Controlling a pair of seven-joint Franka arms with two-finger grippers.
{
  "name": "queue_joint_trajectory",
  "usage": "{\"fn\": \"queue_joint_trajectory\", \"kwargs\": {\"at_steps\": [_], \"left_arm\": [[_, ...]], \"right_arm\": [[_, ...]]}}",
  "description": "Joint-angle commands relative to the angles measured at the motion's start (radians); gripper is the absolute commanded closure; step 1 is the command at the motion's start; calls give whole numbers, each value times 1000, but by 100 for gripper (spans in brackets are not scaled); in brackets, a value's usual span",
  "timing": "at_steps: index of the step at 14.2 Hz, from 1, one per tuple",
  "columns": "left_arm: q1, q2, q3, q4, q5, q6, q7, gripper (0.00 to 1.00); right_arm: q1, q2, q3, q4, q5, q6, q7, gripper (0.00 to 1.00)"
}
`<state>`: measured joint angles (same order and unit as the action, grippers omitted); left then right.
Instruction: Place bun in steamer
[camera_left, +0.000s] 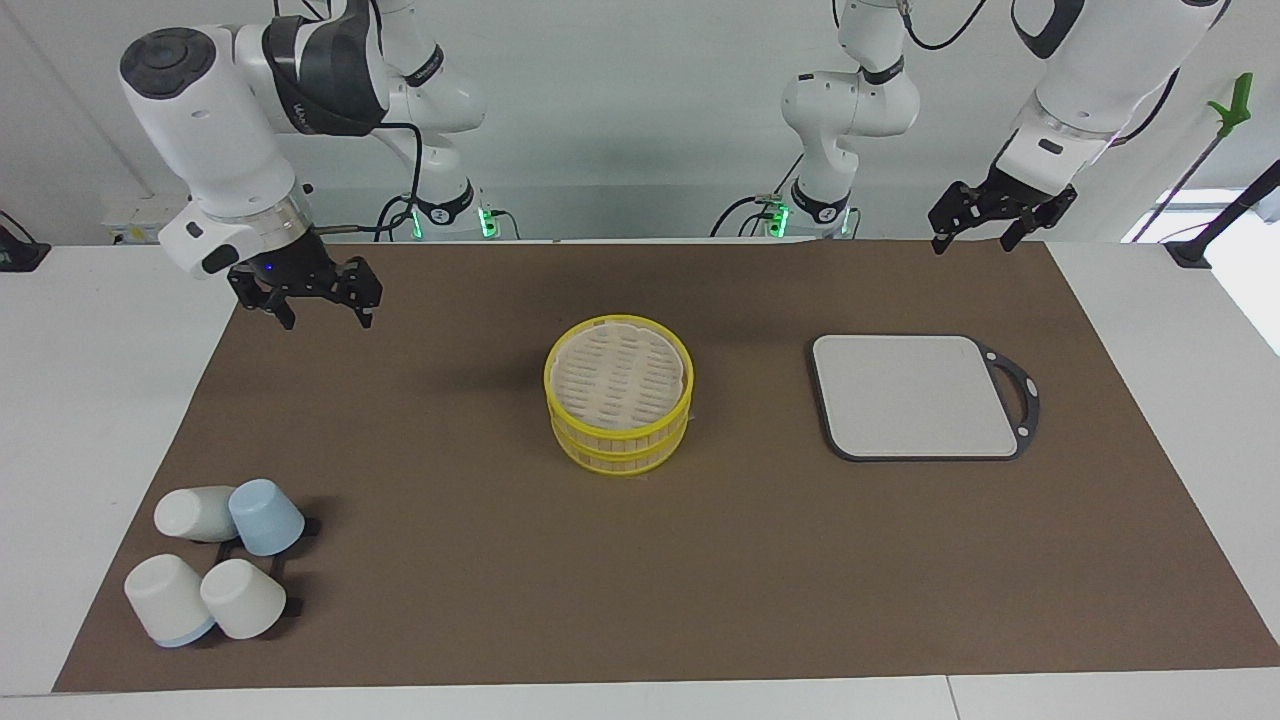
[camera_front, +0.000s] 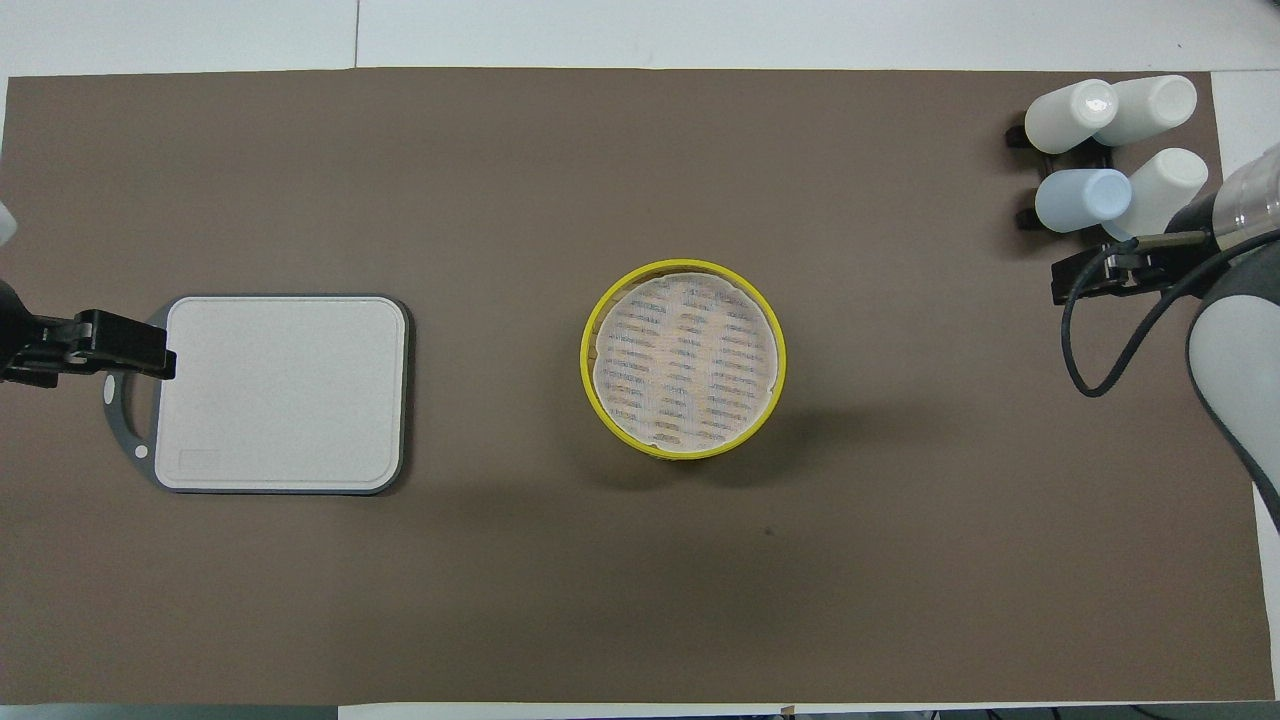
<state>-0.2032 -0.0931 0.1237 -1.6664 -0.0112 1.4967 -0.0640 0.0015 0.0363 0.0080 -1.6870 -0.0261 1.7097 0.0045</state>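
Note:
The steamer (camera_left: 620, 432) is a round yellow-rimmed basket of two stacked tiers in the middle of the brown mat, and its top shows a pale slatted surface (camera_front: 683, 358). The bun is out of view. My right gripper (camera_left: 325, 312) hangs open and empty above the mat's edge toward the right arm's end, well away from the steamer (camera_front: 586, 352). My left gripper (camera_left: 973, 242) waits open and empty in the air over the mat's edge toward the left arm's end; from overhead the left gripper (camera_front: 140, 350) lies over the grey board's handle.
A grey square board (camera_left: 915, 395) with a dark handle lies on the mat beside the steamer, toward the left arm's end. Several white and blue cups (camera_left: 215, 575) sit on a black rack at the mat's corner farthest from the robots, toward the right arm's end.

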Motion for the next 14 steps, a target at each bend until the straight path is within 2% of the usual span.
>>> {"fn": "queue_joint_trajectory", "kwargs": {"at_steps": [1, 14], "left_arm": [[2, -11, -1, -9, 4, 4, 12, 0], [2, -11, -1, -7, 4, 4, 10, 0]], "right_arm": [[-29, -12, 12, -19, 17, 18, -31, 0], [-24, -15, 12, -16, 15, -30, -26, 0]]}}
